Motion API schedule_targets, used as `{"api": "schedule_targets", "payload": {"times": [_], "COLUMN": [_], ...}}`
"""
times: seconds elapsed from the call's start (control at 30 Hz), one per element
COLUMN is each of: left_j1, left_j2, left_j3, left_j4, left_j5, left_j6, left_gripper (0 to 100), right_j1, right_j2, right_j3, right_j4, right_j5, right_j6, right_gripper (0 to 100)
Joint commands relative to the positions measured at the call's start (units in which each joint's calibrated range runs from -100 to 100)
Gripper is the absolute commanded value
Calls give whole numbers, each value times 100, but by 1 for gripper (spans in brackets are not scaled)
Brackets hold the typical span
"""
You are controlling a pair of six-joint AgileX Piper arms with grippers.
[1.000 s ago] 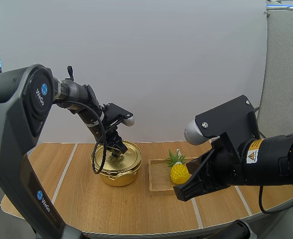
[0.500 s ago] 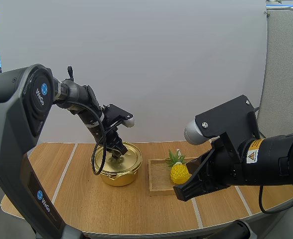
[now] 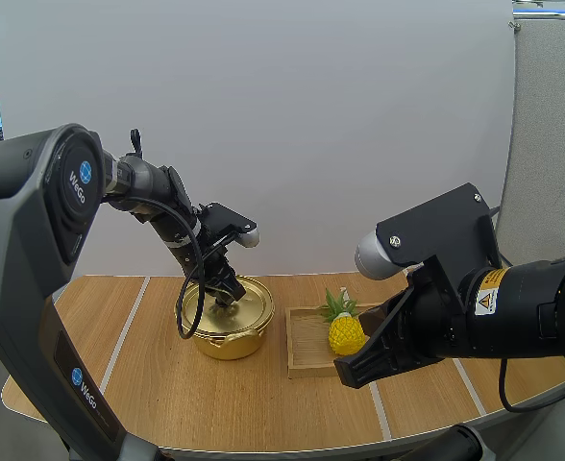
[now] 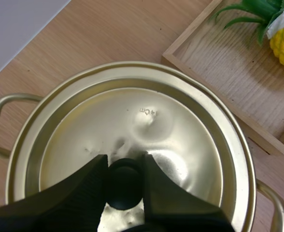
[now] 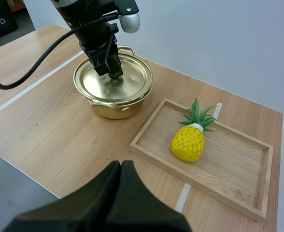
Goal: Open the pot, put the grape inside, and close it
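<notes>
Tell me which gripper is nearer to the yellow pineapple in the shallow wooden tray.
Left. The right gripper, fingers together, hangs well away from the pineapple and its tray; the left gripper is beside the tray, pinching the black knob of the golden pot lid.

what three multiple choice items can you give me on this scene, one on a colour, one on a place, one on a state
1. What colour is the pot?
A gold
B black
C red

2. Where does the pineapple lie?
A in the pot
B on the wooden tray
C on top of the pot

3. What is the left tool doing?
A open, clear of the pot
B shut on nothing
C pinching the knob of the lid

Answers:
1 A: its body and lid shine gold.
2 B: it lies inside the tray's rim.
3 C: its fingers press the black knob from both sides.
</notes>
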Motion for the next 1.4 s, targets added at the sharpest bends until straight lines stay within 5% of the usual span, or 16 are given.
{"api": "schedule_targets", "payload": {"times": [0.0,0.17,0.27,0.33,0.5,0.6,0.83,1.37], "left_j1": [-16,-16,-16,-16,-16,-16,-16,-16], "left_j2": [-10,-10,-10,-10,-10,-10,-252,-2842], "left_j3": [16,16,16,16,16,16,-71,-1826], "left_j4": [-126,-203,-261,-261,-270,-270,-270,-270], "left_j5": [125,130,130,114,148,230,333,2137], "left_j6": [16,16,16,16,16,16,-23,-308], "left_gripper": [0,0,9,25,84,100,100,100], "right_j1": [-18,-18,-18,-18,-18,-18,-18,-18], "right_j2": [-45,-45,-45,-45,-45,-45,-45,-45], "right_j3": [6,6,6,6,6,6,6,6], "right_j4": [-12,-1,15,15,15,15,15,15], "right_j5": [4,4,4,4,4,4,4,4], "right_j6": [-4,-4,-4,-4,-4,-4,-4,-4], "right_gripper": [0,0,0,0,0,0,0,0]}}
